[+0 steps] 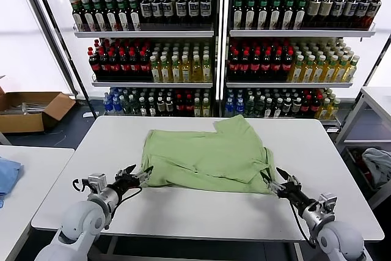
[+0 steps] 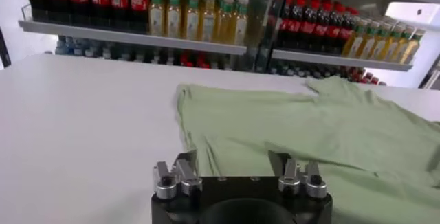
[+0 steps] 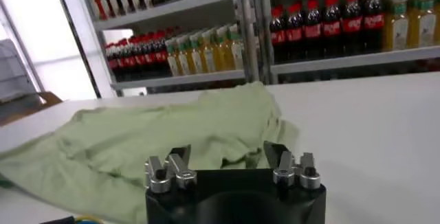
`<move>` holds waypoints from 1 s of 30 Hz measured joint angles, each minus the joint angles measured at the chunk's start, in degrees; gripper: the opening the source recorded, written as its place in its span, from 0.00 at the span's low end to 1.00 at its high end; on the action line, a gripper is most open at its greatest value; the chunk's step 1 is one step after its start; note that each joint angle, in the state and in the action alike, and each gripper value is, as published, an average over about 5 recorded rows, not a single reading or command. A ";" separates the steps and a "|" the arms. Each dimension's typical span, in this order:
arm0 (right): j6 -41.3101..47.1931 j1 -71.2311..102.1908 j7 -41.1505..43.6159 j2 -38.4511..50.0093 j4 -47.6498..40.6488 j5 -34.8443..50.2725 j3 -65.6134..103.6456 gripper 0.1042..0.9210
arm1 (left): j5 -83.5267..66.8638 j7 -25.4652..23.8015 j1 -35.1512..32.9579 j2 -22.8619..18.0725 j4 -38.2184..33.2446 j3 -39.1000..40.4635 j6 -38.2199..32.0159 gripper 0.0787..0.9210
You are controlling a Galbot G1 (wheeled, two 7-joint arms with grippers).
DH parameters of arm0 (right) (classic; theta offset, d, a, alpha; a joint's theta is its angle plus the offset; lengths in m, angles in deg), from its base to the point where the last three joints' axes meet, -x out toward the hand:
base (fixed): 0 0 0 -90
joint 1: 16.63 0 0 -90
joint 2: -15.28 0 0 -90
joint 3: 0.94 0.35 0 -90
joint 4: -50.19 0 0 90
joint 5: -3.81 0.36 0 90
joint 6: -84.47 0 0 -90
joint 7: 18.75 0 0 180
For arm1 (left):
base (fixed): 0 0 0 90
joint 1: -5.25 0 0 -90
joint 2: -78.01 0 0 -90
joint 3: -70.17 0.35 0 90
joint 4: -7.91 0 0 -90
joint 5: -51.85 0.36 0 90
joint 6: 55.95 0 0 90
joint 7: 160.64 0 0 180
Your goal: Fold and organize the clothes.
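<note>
A light green short-sleeved shirt (image 1: 208,154) lies crumpled and partly folded in the middle of the white table (image 1: 195,212), with one part reaching toward the far edge. My left gripper (image 1: 135,175) sits low at the shirt's near left corner, open, with nothing between its fingers. My right gripper (image 1: 282,179) is at the near right corner, also open and empty. In the left wrist view the shirt (image 2: 309,126) spreads out just past the open gripper (image 2: 234,162). The right wrist view shows the shirt (image 3: 165,136) beyond the wide-set gripper (image 3: 228,155).
Shelves packed with bottles (image 1: 214,47) stand behind the table. A cardboard box (image 1: 30,109) lies on the floor at the far left. A second table with a blue cloth (image 1: 7,175) is on the left. A bin with fabric (image 1: 377,166) stands on the right.
</note>
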 measured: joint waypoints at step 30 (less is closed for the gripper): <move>2.95 11.13 -0.88 -2.47 9.14 -2.63 3.21 0.05 | 2.60 0.75 -6.77 -0.37 -1.66 -0.21 0.10 0.02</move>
